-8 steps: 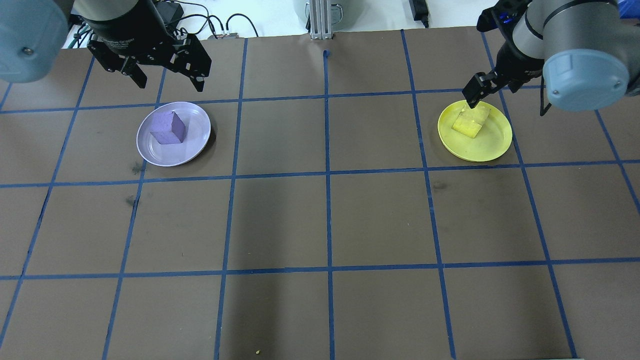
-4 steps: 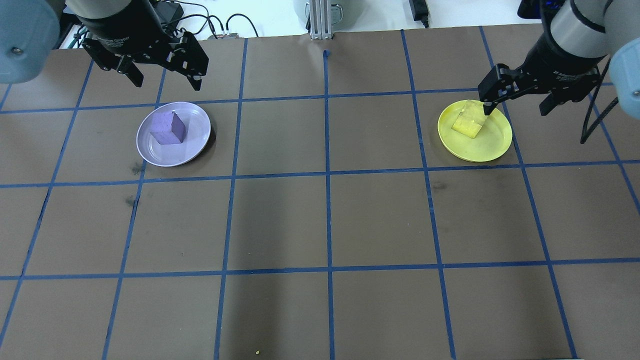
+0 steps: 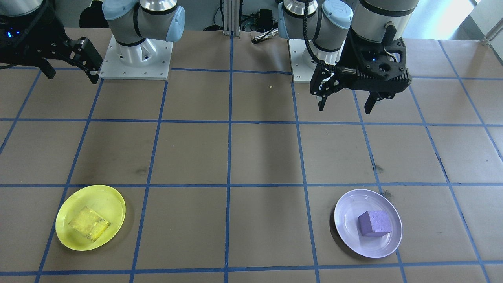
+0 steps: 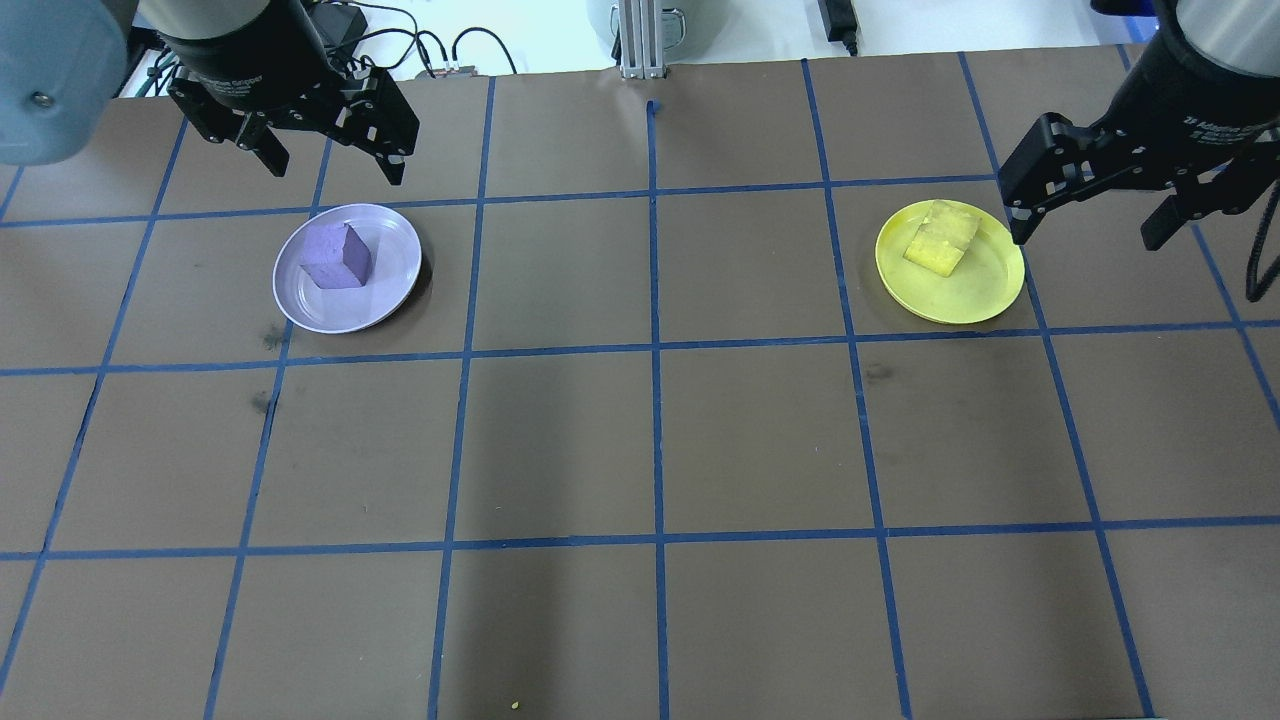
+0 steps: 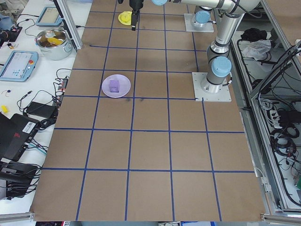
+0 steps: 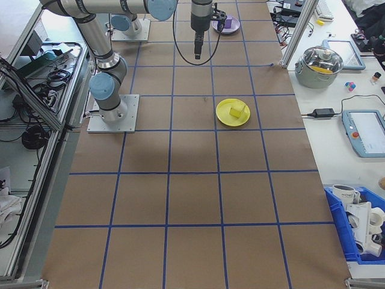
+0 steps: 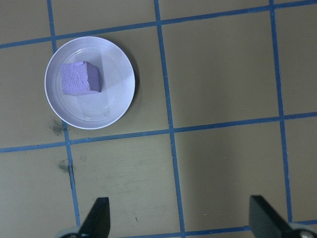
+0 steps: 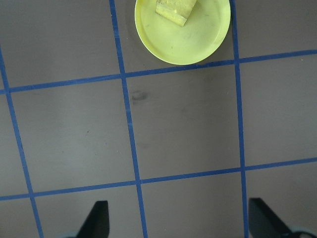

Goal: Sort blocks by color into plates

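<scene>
Your table (image 4: 640,440): brown paper, blue tape grid, dark smudges near lavender plate (image 4: 347,267). Purple block (image 4: 338,258) sits in lavender plate; yellow block (image 4: 941,241) in yellow plate (image 4: 950,262), well apart across table from lavender plate. Left gripper (image 4: 328,160) hangs above table beyond lavender plate, fingers spread, nothing held. Right gripper (image 4: 1092,222) beside yellow plate, spread wide, nothing held. Steel pot (image 5: 52,41), tablets, cables on bench past lavender plate.

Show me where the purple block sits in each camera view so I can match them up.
Front-facing: purple block lower right, on the lavender plate.
Overhead: upper left.
Exterior left: upper middle-left.
Exterior right: top edge, small, behind the near arm.
Left wrist: upper left.
Right wrist: not in view.
Shared landmark: the lavender plate under it.
</scene>
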